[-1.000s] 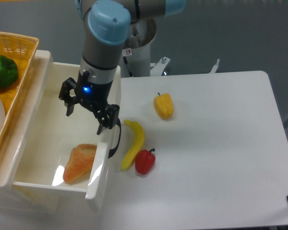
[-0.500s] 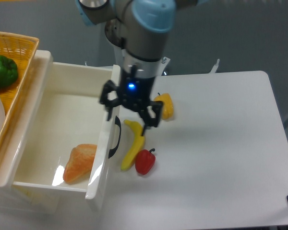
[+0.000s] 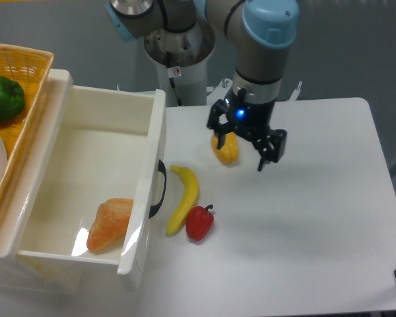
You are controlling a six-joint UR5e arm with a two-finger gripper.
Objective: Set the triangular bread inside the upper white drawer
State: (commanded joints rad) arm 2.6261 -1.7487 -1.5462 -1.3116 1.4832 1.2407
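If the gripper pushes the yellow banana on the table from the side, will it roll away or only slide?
The banana is curved and lies flat on the white table, so it would probably slide or pivot, not roll. Its skin looks smooth, so it may slip. The red pepper touches its lower end and would likely be nudged.
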